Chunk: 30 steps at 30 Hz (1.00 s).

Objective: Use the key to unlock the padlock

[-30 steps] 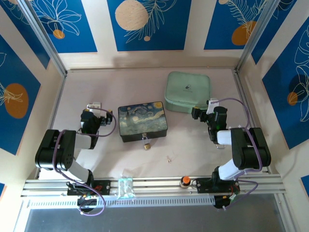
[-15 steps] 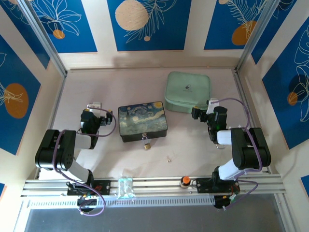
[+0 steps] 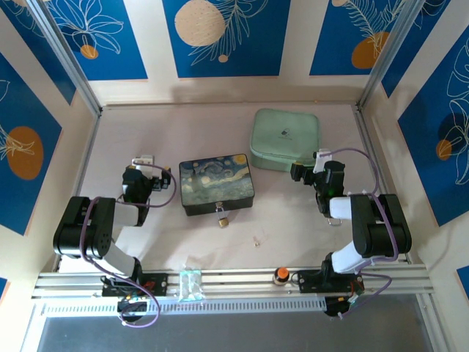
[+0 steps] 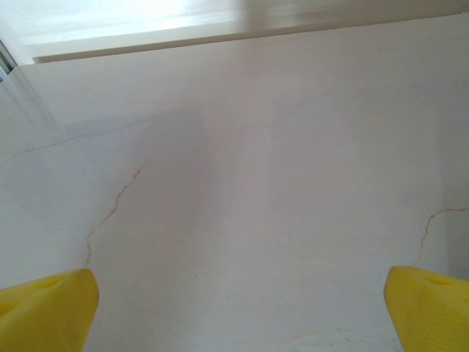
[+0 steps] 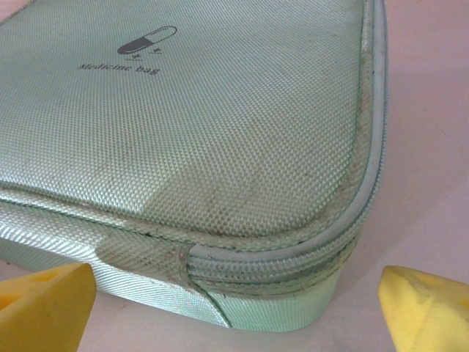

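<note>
The small brass padlock (image 3: 221, 218) hangs at the front edge of the dark starry-night box (image 3: 217, 182), mid-table. The tiny silvery key (image 3: 256, 239) lies loose on the table, a little right of and nearer than the padlock. My left gripper (image 3: 143, 163) rests left of the box, open, its yellow fingertips (image 4: 45, 311) far apart over bare table with nothing between them. My right gripper (image 3: 308, 167) sits right of the box, open, yellow fingertips (image 5: 45, 308) spread before the near corner of a mint medicine bag (image 5: 220, 132). Both grippers are well apart from padlock and key.
The mint medicine bag (image 3: 285, 139) lies at the back right. On the front rail sit an orange-red knob (image 3: 281, 275) and a small clear plastic bag (image 3: 190, 284). Walls with metal posts close off the table on three sides.
</note>
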Each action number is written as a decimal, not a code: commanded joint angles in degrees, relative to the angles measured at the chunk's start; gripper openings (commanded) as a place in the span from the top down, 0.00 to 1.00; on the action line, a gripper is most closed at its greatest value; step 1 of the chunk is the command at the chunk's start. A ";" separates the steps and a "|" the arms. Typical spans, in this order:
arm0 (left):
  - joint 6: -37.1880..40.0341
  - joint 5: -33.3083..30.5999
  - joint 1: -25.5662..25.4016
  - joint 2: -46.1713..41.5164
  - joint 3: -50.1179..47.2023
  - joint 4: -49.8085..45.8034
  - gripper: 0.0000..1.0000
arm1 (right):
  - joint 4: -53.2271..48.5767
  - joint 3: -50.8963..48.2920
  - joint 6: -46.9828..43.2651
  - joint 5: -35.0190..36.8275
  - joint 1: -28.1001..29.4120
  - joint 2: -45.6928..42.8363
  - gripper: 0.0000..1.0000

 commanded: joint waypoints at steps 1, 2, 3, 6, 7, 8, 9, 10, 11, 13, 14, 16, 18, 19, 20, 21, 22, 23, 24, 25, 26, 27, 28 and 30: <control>0.09 -2.20 -0.45 -2.76 -0.17 -0.21 0.01 | -2.82 1.75 0.31 -0.44 -0.27 -3.50 0.01; -0.11 -3.24 -0.47 -4.79 -0.04 -2.37 0.01 | -3.60 1.53 0.54 -0.07 -0.27 -4.68 0.01; -0.37 -3.91 -0.47 -6.67 0.28 -4.67 0.01 | -4.52 1.39 0.86 0.47 -0.27 -5.93 0.01; -1.08 -6.11 -0.47 -13.25 2.30 -13.18 0.01 | -9.47 1.53 2.41 1.49 -0.36 -10.58 0.01; -2.23 -6.69 -0.45 -15.29 2.68 -14.70 0.01 | -12.35 2.24 3.30 1.54 -0.28 -12.21 0.01; -4.49 -6.97 -0.51 -17.24 2.99 -16.25 0.01 | -15.87 3.20 4.69 1.54 -0.27 -13.78 0.01; -7.18 -6.64 -0.52 -19.12 3.47 -18.14 0.01 | -19.19 4.21 6.09 1.37 -0.20 -15.16 0.01; -12.32 -6.67 -0.45 -21.39 4.45 -21.53 0.01 | -23.55 5.35 8.40 1.39 -0.19 -16.88 0.01; -18.89 -6.41 -0.46 -23.84 6.13 -26.67 0.01 | -28.26 6.90 10.60 1.35 -0.27 -18.40 0.01; -23.69 1.59 -0.43 -26.81 8.36 -31.20 0.01 | -36.88 9.60 16.06 -0.70 -1.34 -21.18 0.01; -24.44 7.20 -0.47 -27.17 7.87 -29.04 0.01 | -40.34 10.47 18.42 -4.92 -3.11 -22.53 0.01; -30.53 11.04 -0.38 -26.80 4.91 -21.83 0.01 | -42.41 10.13 22.76 -12.73 -6.59 -24.37 0.01; -36.75 14.14 -0.29 -26.65 2.12 -16.11 0.01 | -40.54 8.42 25.26 -23.45 -10.01 -25.64 0.01; -37.62 17.38 -0.34 -27.01 2.48 -16.52 0.01 | -39.37 7.53 26.67 -28.06 -11.07 -26.02 0.01; -37.80 18.43 -1.01 -28.18 4.87 -23.80 0.01 | -39.15 7.03 27.46 -31.12 -11.30 -26.29 0.01; -36.00 15.63 -2.96 -29.64 8.12 -32.83 0.01 | -40.00 7.14 27.70 -33.14 -11.14 -26.34 0.01; -32.48 9.85 -6.53 -31.27 11.08 -41.52 0.01 | -42.20 7.73 27.36 -34.95 -10.66 -26.26 0.00; -28.97 5.16 -10.15 -32.84 13.13 -47.86 0.01 | -45.50 8.69 26.61 -35.25 -9.59 -26.16 0.00; -27.31 2.88 -12.31 -33.83 14.31 -51.49 0.01 | -48.18 9.47 25.73 -34.73 -8.18 -26.24 0.01; -26.88 2.33 -13.59 -34.92 14.83 -54.18 0.01 | -51.00 10.23 24.55 -33.53 -6.13 -26.33 0.02; -27.29 3.34 -13.94 -36.02 14.85 -55.92 0.01 | -53.77 11.01 23.34 -31.65 -3.63 -26.46 0.02; -28.23 4.20 -13.98 -37.03 14.68 -57.45 0.01 | -56.52 11.90 22.24 -29.83 -1.25 -26.72 0.03; -29.28 5.12 -14.38 -37.88 14.52 -59.44 0.01 | -59.27 12.76 21.18 -27.29 1.42 -27.00 0.03; -30.72 6.61 -15.60 -39.27 14.75 -63.35 0.01 | -63.83 13.66 20.09 -23.41 6.45 -27.68 0.04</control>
